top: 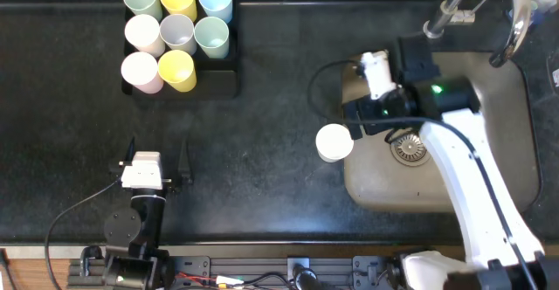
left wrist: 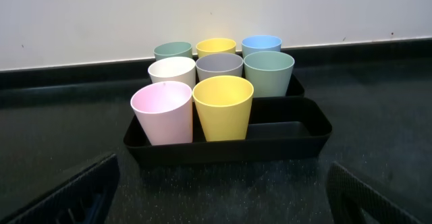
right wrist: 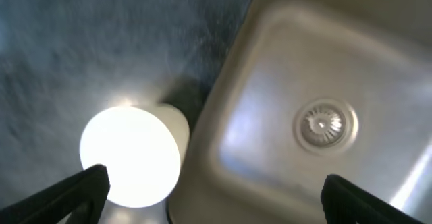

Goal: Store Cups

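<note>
Seen from above, a black plastic tray [top: 223, 79] with low walls sits on the dark, speckled counter [top: 262, 176] at the far left. Eight smooth, round, tapered cups [top: 177, 70] stand in it with the mouth up and the long axis vertical: two green, two yellow, one blue, one white, one grey and one pink. A ninth, the lone white cup [top: 334, 141], is well apart from them, just beside the rounded rim of the steel sink [top: 367, 185]. It appears as a plain round disc, so its axis is about vertical, but I cannot tell which end is up. The right gripper [top: 349, 133] hangs over it, and the left gripper [top: 158, 146] is near its own base. In the left wrist view the cups form rows of three, three and two with matte walls, and the jaws are wide apart and empty. In the right wrist view the jaws are also spread wide and hold nothing. The lone white cup is close to one finger on the counter side, and one round drain [right wrist: 325, 124] lies in the sink's brushed floor.
</note>
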Motion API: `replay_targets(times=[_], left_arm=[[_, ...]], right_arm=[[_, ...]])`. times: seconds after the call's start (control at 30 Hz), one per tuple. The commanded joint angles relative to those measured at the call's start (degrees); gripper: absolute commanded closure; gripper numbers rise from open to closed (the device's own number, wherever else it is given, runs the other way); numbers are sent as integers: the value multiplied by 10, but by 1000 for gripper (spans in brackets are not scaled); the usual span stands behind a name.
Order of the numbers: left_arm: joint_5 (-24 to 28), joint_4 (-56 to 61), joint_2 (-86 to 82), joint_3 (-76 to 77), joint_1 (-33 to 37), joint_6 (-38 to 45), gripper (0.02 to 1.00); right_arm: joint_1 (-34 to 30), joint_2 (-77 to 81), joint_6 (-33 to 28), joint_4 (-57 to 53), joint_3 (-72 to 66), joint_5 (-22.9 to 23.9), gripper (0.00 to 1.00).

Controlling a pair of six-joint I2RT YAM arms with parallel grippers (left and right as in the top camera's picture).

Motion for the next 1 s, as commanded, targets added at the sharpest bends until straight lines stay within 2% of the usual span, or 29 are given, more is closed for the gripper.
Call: replay_targets(times=[0.03, 0.2, 0.8, 0.87, 0.93, 0.97, 1.0], left_arm=[[-6, 1, -6, -2, 2, 11, 20], [-6, 1, -6, -2, 2, 11, 23], [-6, 1, -6, -2, 2, 11, 20], [-6, 1, -6, -2, 2, 11, 20], [-6, 1, -6, -2, 2, 11, 20], [-6, 1, -6, -2, 2, 11, 20], [-6, 1, -6, -2, 2, 11, 20]], right_arm=[[28, 50, -71, -38, 22, 36, 5], [51, 88, -110, -69, 20, 11, 3], [39, 171, -110, -5, 21, 22, 9], [41, 172, -110, -6, 21, -4, 45], [46, 172, -110, -17, 21, -52, 73], [50, 172, -110, -21, 21, -78, 268], [53, 172, -110, -25, 21, -102, 713]])
